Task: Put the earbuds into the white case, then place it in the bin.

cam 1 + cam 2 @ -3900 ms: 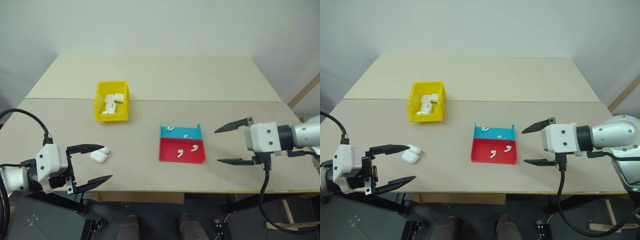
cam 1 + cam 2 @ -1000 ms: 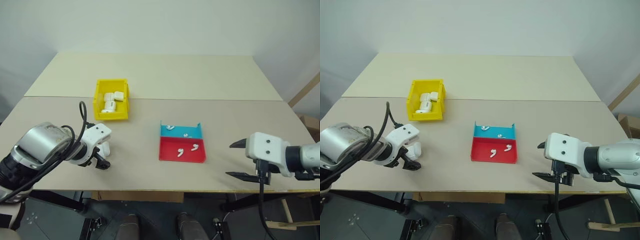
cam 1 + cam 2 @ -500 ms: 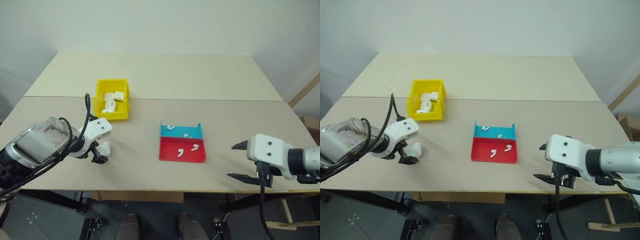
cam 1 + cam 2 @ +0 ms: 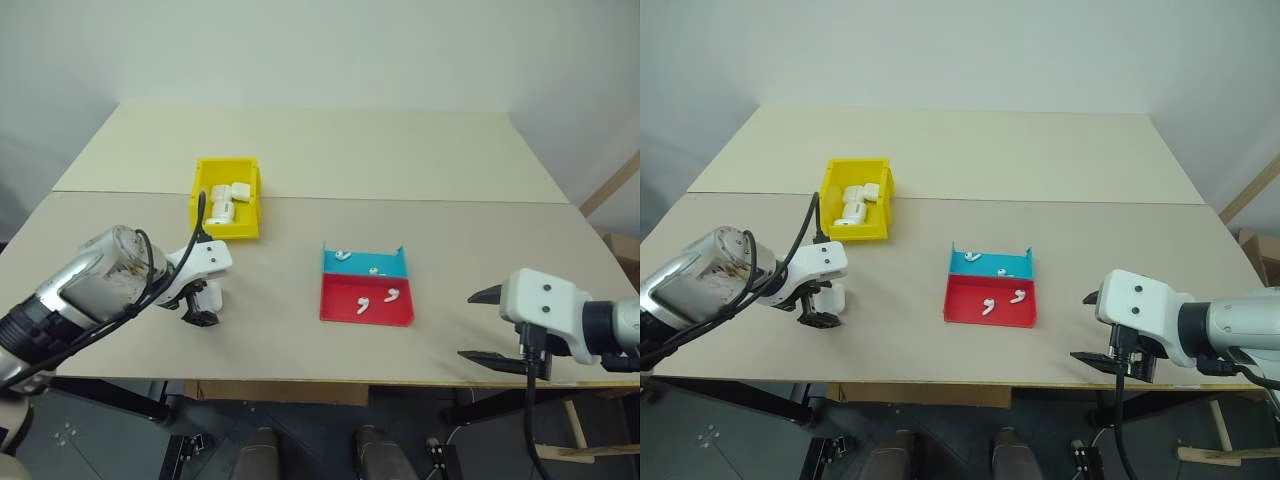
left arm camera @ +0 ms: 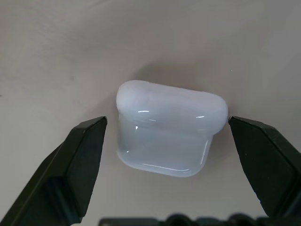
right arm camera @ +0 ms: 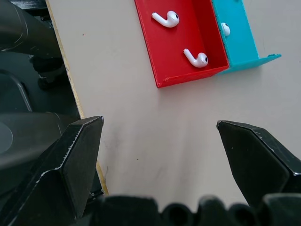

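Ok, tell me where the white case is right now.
The white case lies on the table at the robot's left, between the open left gripper's fingers, nearer the robot than the yellow bin.

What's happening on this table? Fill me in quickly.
The left gripper points down at the white case on the table, its open fingers on either side of the closed case without clamping it. The right gripper hangs open over the near table edge, holding nothing. The earbuds lie in the red-and-blue tray. The yellow bin already holds several white cases.
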Motion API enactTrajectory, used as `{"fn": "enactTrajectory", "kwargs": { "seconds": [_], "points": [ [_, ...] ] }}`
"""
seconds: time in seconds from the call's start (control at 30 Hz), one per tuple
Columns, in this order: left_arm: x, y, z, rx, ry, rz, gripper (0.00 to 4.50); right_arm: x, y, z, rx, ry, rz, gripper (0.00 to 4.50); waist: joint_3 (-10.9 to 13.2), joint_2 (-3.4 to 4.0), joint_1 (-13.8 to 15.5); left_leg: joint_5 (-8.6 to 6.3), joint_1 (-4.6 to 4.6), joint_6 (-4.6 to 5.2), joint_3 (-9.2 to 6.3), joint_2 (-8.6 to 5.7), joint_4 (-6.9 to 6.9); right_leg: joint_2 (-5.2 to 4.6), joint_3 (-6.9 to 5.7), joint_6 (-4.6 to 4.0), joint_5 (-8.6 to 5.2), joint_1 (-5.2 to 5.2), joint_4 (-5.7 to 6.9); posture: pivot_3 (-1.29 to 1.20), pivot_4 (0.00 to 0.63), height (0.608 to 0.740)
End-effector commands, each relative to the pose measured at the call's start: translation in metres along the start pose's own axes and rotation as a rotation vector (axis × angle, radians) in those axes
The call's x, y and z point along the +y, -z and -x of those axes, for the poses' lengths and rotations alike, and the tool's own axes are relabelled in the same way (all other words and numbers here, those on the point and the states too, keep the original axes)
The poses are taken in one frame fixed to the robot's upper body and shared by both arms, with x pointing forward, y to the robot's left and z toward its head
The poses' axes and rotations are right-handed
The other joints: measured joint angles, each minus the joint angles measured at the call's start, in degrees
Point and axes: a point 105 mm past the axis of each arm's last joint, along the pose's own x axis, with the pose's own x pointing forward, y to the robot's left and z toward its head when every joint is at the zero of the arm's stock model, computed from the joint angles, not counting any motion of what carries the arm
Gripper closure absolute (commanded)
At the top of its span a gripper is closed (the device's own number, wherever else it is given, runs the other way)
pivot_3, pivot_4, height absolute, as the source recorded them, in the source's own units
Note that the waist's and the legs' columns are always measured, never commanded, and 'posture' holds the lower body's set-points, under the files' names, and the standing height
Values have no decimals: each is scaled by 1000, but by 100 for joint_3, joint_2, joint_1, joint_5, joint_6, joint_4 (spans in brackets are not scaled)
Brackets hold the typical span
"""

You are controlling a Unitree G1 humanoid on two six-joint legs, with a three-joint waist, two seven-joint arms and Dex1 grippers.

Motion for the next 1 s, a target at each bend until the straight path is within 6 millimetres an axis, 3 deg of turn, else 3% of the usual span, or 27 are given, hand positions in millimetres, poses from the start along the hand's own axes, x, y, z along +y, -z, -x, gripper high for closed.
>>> {"fn": "enactTrajectory", "kwargs": {
  "seconds": [0.03,0.37,0.5,0.57,0.6,0.83,1.0],
  "points": [
    [3,0,3,17,0,-27,0,-4,-5,7,0,33,25,21,0,0,-1,0,-1,0,0,0,1,0,0,0,0,0,0,0,150,740],
    [6,8,-3,47,25,-27,0,-4,-3,5,3,39,19,21,-5,3,-10,0,7,1,1,1,0,1,2,1,-1,2,5,0,150,740],
    [2,10,-6,51,44,-54,901,-5,-2,4,10,44,21,0,-9,9,-10,0,8,1,1,1,1,1,2,1,-1,3,7,0,150,740],
    [0,9,-7,50,53,-60,1601,-5,-2,5,10,46,21,0,-12,11,-4,0,9,1,1,1,1,1,2,1,-1,4,7,0,150,740],
    [0,9,-7,51,55,-62,1686,-5,-2,5,9,47,21,0,-14,12,-4,0,10,1,0,1,1,1,3,1,-1,5,8,0,150,740],
    [8,2,0,19,-28,-61,1686,-9,-2,4,10,64,36,0,-20,13,7,0,10,1,0,1,2,1,2,2,-1,6,8,0,150,740],
    [3,-10,25,-136,-18,-17,1686,-20,-6,7,-14,112,90,0,-19,11,1,0,6,1,0,2,3,1,1,2,-1,2,7,0,150,740]
  ]
}}
